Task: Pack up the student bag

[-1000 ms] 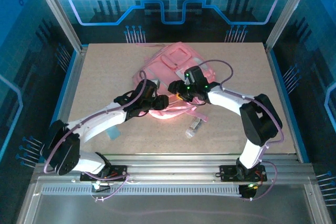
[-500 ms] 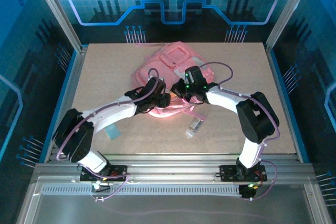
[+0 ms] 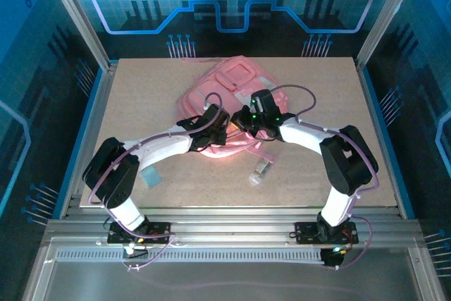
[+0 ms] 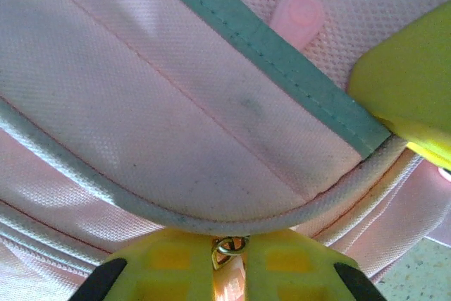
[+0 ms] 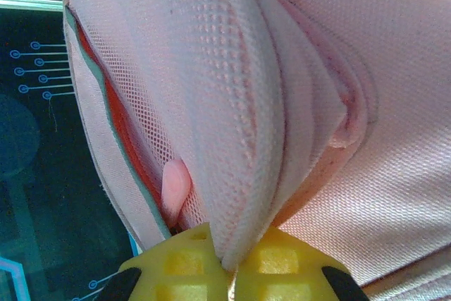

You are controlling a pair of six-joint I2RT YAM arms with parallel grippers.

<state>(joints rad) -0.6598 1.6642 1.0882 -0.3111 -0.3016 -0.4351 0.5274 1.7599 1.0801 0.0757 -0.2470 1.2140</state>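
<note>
Centrally in frame, the soft pink student bag [image 3: 224, 93] with grey-green piping [image 4: 268, 40] has a fold nipped by the right pincer [image 5: 232, 262], its metal ring [image 4: 227, 246] by the left pincer [image 4: 230, 264].

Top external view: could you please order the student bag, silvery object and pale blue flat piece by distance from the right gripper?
1. student bag, held by right gripper
2. silvery object, near right
3. pale blue flat piece, near left

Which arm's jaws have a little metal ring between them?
The left jaws: a metal ring sits between them. The right jaws pinch only a fold of the student bag.
</note>
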